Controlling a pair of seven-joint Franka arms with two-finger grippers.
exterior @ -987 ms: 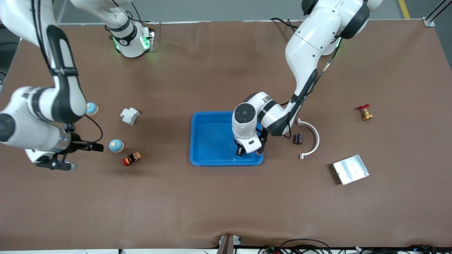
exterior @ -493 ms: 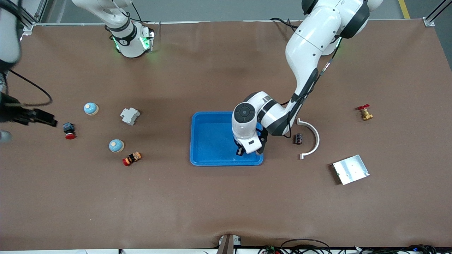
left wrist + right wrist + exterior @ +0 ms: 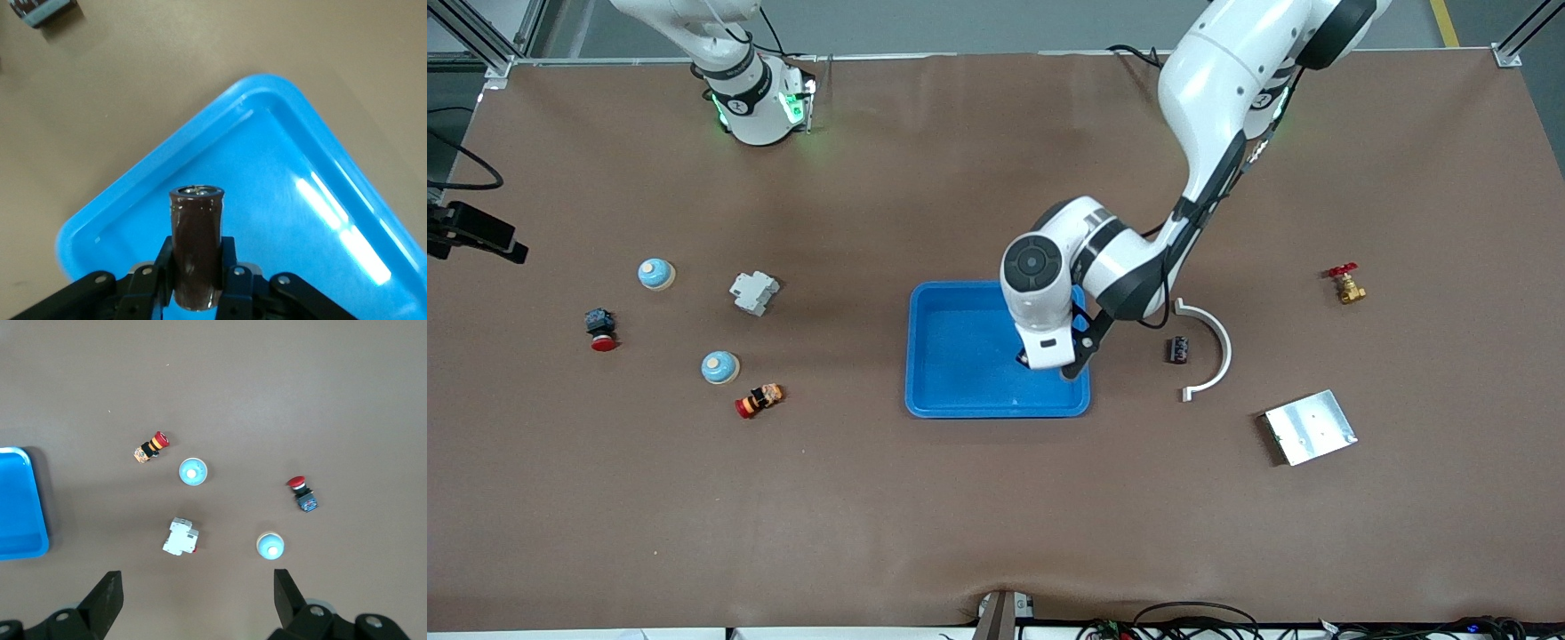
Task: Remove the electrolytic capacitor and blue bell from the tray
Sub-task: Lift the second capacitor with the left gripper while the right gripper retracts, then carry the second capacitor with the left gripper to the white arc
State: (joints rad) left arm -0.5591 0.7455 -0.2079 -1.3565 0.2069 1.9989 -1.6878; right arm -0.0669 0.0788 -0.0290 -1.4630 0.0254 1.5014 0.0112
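Your left gripper [image 3: 197, 283] is pinched on the capacitor [image 3: 196, 247], a dark cylinder standing upright between the fingers [image 3: 148, 285], and it hangs over the tray [image 3: 960, 373], above the corner that lies toward the left arm's end and nearer the front camera. In the front view the left gripper [image 3: 1040, 360] is mostly hidden under the wrist, so the hold reads best from the left wrist view, where the tray [image 3: 320, 220] fills the ground beneath the part. Your right gripper [image 3: 193, 603] is spread wide and holds nothing; it sits high over the table toward the right arm's end from the tray, and only a dark piece of that arm shows at the edge of the front view. Two bells lie well apart from the tray toward the right arm's end: one bell [image 3: 719, 366] is about level with the tray's middle, the other bell [image 3: 656, 274] is farther from the front camera and farther from the tray. Between them and the tray stands a breaker [image 3: 754, 292], and a red button [image 3: 759, 399] lies just beside the nearer bell. A second capacitor [image 3: 1179, 349] rests near the tray toward the left arm's end, inside the curve of a white bracket [image 3: 1209, 347].
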